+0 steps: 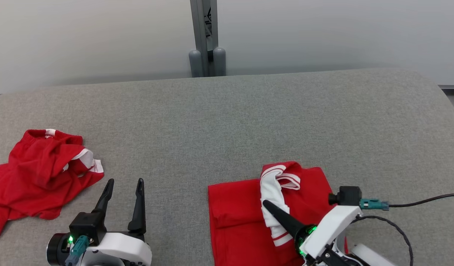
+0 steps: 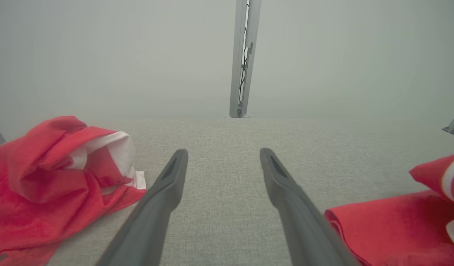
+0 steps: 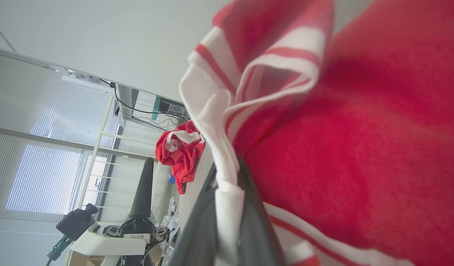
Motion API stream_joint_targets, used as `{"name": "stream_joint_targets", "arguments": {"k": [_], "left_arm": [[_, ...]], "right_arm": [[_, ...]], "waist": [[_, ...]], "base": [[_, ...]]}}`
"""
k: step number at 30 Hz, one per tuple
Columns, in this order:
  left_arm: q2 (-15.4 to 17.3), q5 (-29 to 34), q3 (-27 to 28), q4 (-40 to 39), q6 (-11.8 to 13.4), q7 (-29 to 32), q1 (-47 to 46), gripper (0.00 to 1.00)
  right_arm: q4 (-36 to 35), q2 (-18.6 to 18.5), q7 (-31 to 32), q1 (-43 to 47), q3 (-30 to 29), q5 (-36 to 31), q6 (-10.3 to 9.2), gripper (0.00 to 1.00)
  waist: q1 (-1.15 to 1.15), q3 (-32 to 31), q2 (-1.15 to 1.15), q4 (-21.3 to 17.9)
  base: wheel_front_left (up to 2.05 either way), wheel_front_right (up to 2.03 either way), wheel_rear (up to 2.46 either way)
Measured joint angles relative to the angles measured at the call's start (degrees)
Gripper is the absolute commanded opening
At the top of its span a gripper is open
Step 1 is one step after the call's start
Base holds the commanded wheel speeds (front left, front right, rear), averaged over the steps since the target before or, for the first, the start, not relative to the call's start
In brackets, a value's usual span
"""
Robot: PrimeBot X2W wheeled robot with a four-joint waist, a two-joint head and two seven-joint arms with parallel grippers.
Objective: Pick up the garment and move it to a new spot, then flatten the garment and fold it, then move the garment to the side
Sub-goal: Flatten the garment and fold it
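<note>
Head view: red garment (image 1: 238, 221) lies roughly folded on the grey table (image 1: 249, 122), near edge, right of centre.
Right tool (image 1: 267, 204): clamped shut on the garment's white striped band (image 1: 270, 184), sitting right on top of the red fabric.
Right wrist view: band pinched between both fingers.
Left tool (image 1: 125, 181): wide open, holding nothing, well left of that garment.
Crumpled red garment (image 1: 42, 177): far left, just beside the left tool.

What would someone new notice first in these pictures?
The right end effector, near the lower right of the head view, is shut on the white trim of a flat red garment. A second, crumpled red garment lies far left on the grey surface, beside the open left end effector.
</note>
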Motion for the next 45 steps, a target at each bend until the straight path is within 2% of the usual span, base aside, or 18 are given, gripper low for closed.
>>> {"name": "stream_joint_targets", "arguments": {"k": [7, 12, 13, 14, 22, 31, 36, 41, 45], "left_arm": [[-0.02, -0.09, -1.00, 0.12, 0.26, 0.00, -0.83, 1.00], [-0.03, -0.87, -2.47, 0.52, 0.70, 0.00, -2.12, 1.00], [-0.03, -1.14, -2.76, 0.66, 0.92, 0.00, -2.29, 1.00], [-0.03, -1.19, -2.98, 0.79, 0.93, 0.00, -2.63, 1.00], [0.00, -2.19, -3.74, 0.91, 1.96, 0.00, -3.93, 1.00], [0.00, -2.64, -2.29, 0.98, 2.44, 0.00, -3.97, 1.00], [-0.01, -2.64, -2.11, 1.16, 2.42, 0.00, -3.44, 1.00], [-0.02, -2.40, -1.51, 1.23, 2.18, 0.00, -2.69, 1.00], [0.01, -2.26, -0.87, 0.77, 1.90, 0.00, -1.81, 1.00]], "right_arm": [[1.93, 4.44, 0.58, -1.29, 0.73, 0.42, -0.04, 0.00], [6.22, 6.24, -0.26, -2.12, 0.51, -0.11, -0.04, 0.00], [7.19, 6.35, -0.44, -2.63, 0.45, -0.24, -0.04, 0.42], [8.01, 6.50, -0.47, -2.96, 0.47, -0.49, -0.04, 1.00], [8.35, 7.15, 1.16, -3.83, 0.90, -0.66, -0.05, 1.00], [-0.62, 5.91, 5.14, -2.32, 1.75, 1.02, -0.05, 1.00], [-8.21, 5.39, 3.67, -2.30, -0.21, 1.63, -0.04, 1.00], [-15.40, 1.10, -0.27, -2.76, -3.81, -1.62, -0.04, 1.00], [-17.31, -2.90, -5.89, -3.76, -8.26, -6.48, -0.04, 1.00]], "waist": [[0.00, 1.82, 0.00, 1.68], [0.00, 3.67, 0.00, 3.50], [0.00, 4.08, 0.00, 3.92], [0.00, 4.47, 0.00, 4.35], [0.00, 6.27, 0.00, 6.85], [0.00, 4.98, 0.00, 6.79], [0.00, 3.61, 0.00, 5.97], [0.00, 2.02, 0.00, 4.75], [0.00, 0.72, 0.00, 3.53]], "base": [[0.00, 0.00, 0.00], [0.00, 0.00, 0.00], [0.00, 0.00, 0.00], [0.00, 0.00, 0.00], [0.00, 0.00, 0.00], [0.00, 0.00, 0.00], [0.00, 0.00, 0.00], [0.00, 0.00, 0.00], [0.00, 0.00, 0.00]]}}
